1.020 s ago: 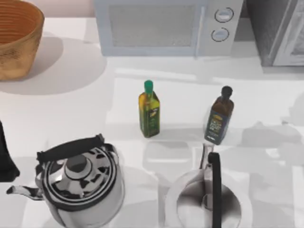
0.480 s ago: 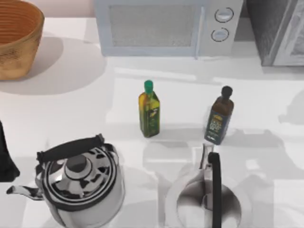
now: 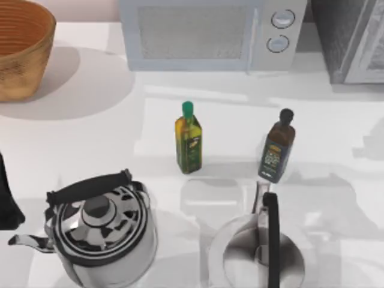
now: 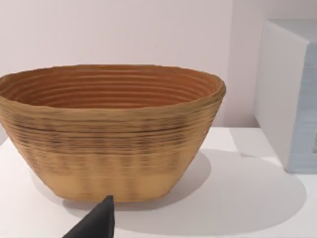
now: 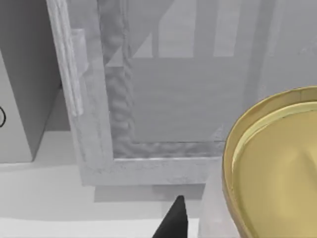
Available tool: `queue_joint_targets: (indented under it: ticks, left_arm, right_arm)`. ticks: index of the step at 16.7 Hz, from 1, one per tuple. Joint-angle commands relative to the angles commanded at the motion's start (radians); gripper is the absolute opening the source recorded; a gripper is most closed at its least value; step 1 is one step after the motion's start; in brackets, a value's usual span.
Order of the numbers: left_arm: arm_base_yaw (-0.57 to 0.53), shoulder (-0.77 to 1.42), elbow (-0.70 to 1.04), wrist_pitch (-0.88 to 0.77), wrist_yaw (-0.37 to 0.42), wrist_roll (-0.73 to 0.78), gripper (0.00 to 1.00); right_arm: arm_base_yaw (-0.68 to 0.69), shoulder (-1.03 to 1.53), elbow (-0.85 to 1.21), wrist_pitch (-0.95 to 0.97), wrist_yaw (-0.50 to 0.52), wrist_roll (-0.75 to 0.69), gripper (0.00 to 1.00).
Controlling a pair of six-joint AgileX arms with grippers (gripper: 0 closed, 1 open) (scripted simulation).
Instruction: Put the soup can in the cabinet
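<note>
The left arm (image 3: 7, 198) sits parked at the table's left edge, jaw state impossible to tell. At the far right stands the cabinet (image 3: 348, 39). In the right wrist view, the soup can (image 5: 277, 163) sits close against the right gripper's fingertip (image 5: 173, 220), facing the cabinet door (image 5: 163, 99); whether it is pinched I cannot tell.

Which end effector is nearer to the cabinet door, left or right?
Right. The right end effector faces the cabinet door closely; the left end effector faces the basket at the table's left.
</note>
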Motion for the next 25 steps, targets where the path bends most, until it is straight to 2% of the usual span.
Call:
queue_joint_targets:
  ticks: [15, 18, 25]
  left_arm:
    - [0.0, 0.0, 0.0, 0.0, 0.0, 0.0, 1.0]
    - [0.0, 0.0, 0.0, 0.0, 0.0, 0.0, 1.0]
    - [0.0, 0.0, 0.0, 0.0, 0.0, 0.0, 1.0]
  right_arm:
    - [0.126, -1.008, -0.383, -0.372, 0.093, 0.016, 0.0]
    - [0.142, -1.076, -0.417, -0.404, 0.095, 0.016, 0.0]
    - [0.139, -1.052, -0.385, -0.409, 0.1, 0.018, 0.0]
